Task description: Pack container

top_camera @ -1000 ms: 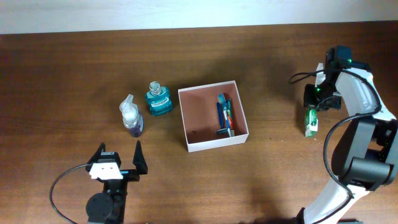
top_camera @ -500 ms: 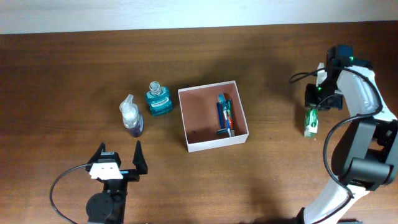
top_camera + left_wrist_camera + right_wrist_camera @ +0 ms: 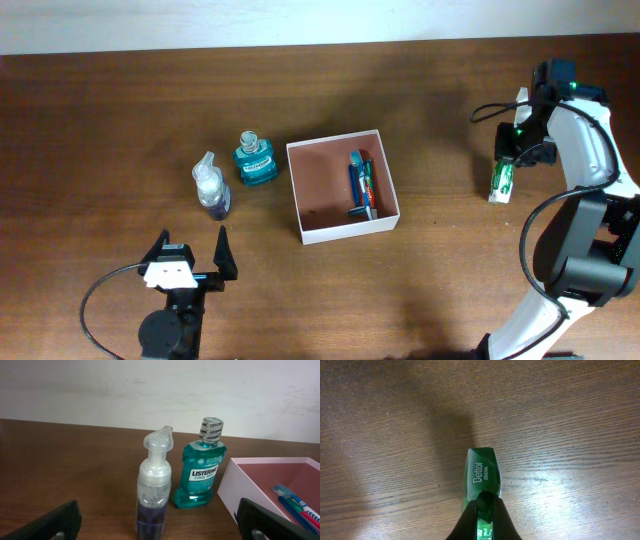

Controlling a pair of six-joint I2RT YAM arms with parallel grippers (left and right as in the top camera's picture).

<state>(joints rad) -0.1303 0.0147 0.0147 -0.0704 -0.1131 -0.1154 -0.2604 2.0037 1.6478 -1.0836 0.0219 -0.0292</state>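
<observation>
Right gripper (image 3: 484,508) is clenched on one end of the green Dettol pack (image 3: 502,182), an end pinch that probably keeps it slim for a drop-in. The pack is well apart at 3 o'clock of the container (image 3: 347,232). Toothbrushes (image 3: 361,185) hug the container's 3 o'clock wall, leaving the floor free. Left gripper (image 3: 191,240) is released and idle at 7 o'clock, facing the pump bottle (image 3: 201,477).

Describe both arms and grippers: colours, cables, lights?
The right arm has white shells over black joints, a black cable looping alongside and a small green light at the wrist. The right gripper has slim black fingers. The left arm is black with a round joint, a white block behind the left gripper, pointed black fingers and a looping black cable.
</observation>
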